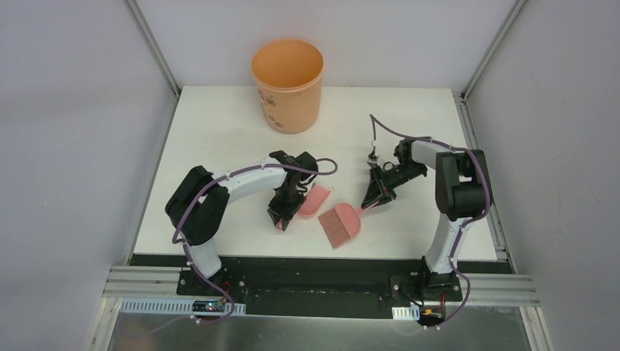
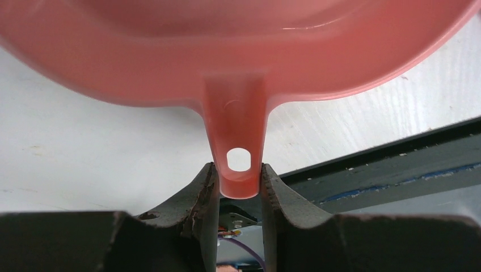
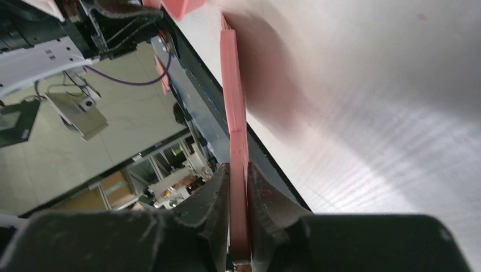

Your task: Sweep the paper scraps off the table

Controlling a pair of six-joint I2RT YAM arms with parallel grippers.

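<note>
The left gripper (image 2: 239, 180) is pinching the handle of the pink dustpan (image 1: 315, 199) at the top view's centre. Just right, the right gripper (image 3: 239, 173) is squeezing the pink brush (image 1: 339, 224) by its handle, near the lower edge of the white table (image 1: 219, 139).

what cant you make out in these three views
Paper scraps: none seen from the top; too small, or hidden by the dustpan.
Dustpan's inside: left wrist view, cut off by the top edge.
Brush bristles: right wrist view, edge-on, mostly hidden behind the brush head.
Bucket bottom: top view, behind its near wall.
</note>
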